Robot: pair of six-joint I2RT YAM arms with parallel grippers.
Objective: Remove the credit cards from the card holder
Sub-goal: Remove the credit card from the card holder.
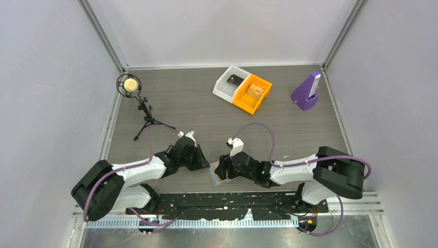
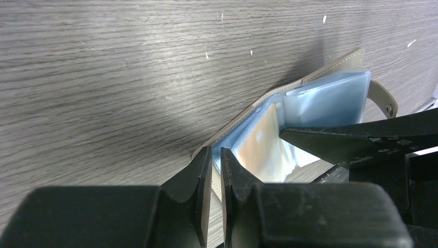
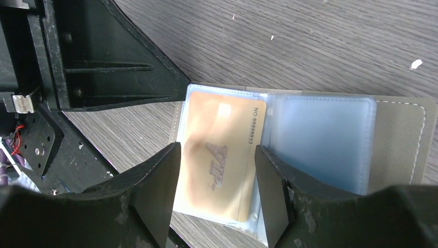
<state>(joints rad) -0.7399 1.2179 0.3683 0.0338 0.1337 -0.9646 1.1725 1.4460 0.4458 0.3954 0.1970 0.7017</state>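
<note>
The left gripper (image 2: 216,155) pinched the card holder (image 2: 325,101) by its edge, and the right gripper (image 3: 217,152) (jaws wide) hung over the gold card (image 3: 227,124).

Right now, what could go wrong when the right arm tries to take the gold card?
The left fingers pinch only the edge of the card holder; it could slip free or fold shut.
The right fingers stand open around the gold card, which sits inside a clear sleeve; closing may grab the sleeve and drag the holder.
</note>
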